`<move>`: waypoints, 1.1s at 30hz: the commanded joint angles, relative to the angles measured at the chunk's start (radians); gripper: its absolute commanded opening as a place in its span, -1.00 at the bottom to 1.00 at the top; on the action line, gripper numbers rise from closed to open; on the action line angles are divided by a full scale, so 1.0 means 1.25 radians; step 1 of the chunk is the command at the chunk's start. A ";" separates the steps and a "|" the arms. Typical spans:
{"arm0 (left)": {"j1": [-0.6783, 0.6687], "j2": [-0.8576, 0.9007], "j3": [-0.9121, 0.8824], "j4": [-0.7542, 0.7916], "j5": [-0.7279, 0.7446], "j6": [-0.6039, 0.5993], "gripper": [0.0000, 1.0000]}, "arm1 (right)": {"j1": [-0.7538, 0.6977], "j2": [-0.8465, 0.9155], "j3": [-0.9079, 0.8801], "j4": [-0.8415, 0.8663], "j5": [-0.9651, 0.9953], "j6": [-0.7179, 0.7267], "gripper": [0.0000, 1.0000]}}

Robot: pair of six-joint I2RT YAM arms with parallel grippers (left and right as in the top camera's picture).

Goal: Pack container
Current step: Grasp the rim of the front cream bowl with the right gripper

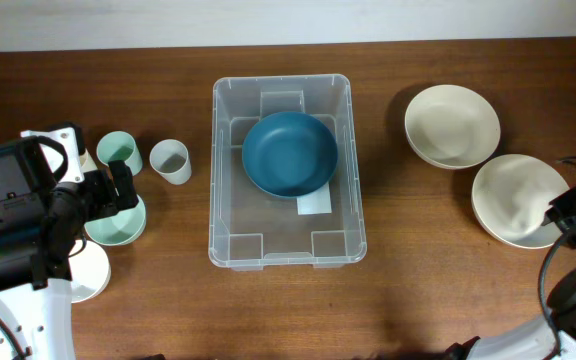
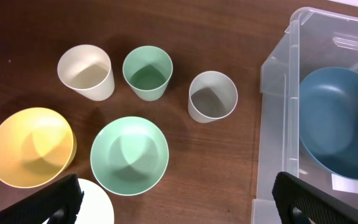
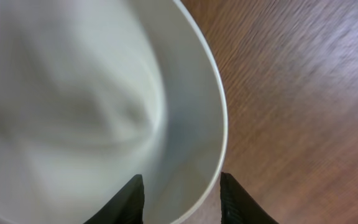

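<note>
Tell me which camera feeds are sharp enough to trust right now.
Overhead: sharp and evenly lit, container and blue bowl clear. Left wrist: crisp, soft shadows inside the grey cup. Right wrist: white bowl smeared with blur; only the fingers look sharp.

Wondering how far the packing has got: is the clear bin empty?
No, a blue bowl sits inside the container, on its base.

The overhead view looks straight down on the whole worktop [image 1: 408,300]. The left wrist view looks down on its left part, sharing bin [image 1: 268,225] and grey cup [image 1: 170,160]. The right wrist view sits close over a white bowl [image 3: 73,106]
</note>
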 commanded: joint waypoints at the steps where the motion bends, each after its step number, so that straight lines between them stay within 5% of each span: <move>1: -0.002 0.004 0.014 0.002 0.009 0.013 0.99 | -0.002 0.033 0.000 0.000 0.004 -0.005 -0.28; 33: -0.002 0.006 0.014 0.004 0.009 0.013 0.99 | -0.090 -0.081 -0.043 0.035 -0.020 0.004 -0.27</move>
